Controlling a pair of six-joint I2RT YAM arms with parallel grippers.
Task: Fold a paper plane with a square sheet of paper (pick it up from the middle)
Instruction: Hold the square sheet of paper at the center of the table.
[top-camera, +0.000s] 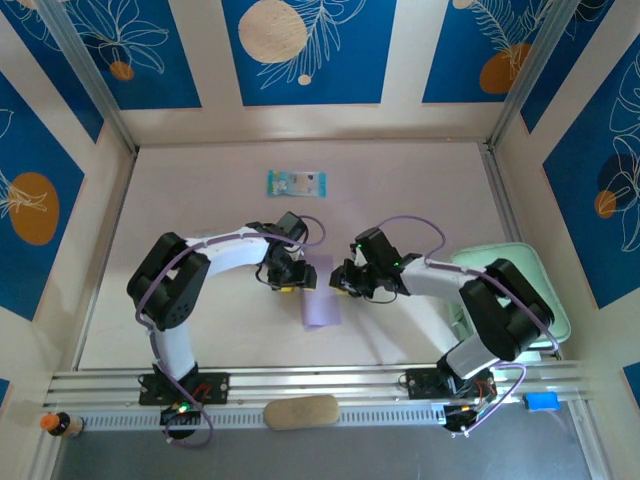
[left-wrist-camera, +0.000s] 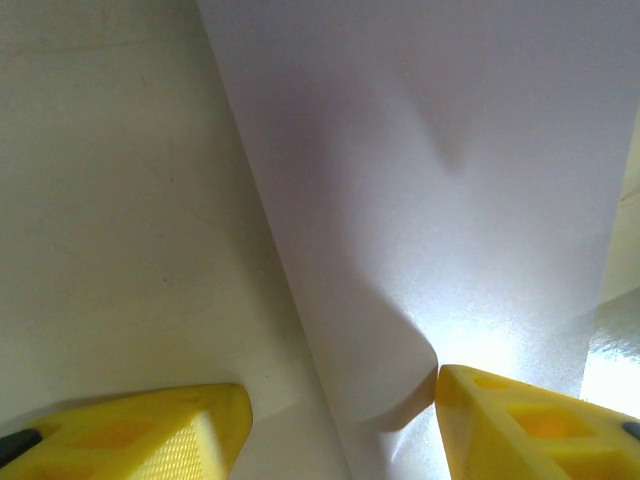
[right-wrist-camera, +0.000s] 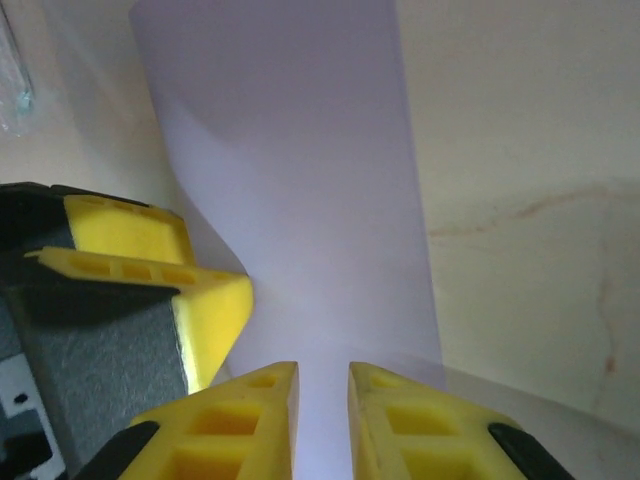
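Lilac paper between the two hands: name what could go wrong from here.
1. The right hand has its fingers nearly together at the curled edge of the lilac paper; a skewed pinch could set a crooked crease.
2. The left hand stands open astride the paper, one fingertip against it; a pull could drag or crumple it.

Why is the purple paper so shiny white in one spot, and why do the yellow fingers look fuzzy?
Left wrist view: light glares off the curled paper beside a yellow finger; right wrist view: the fingers sit too close, so they blur; top view: even light, soft shadows.
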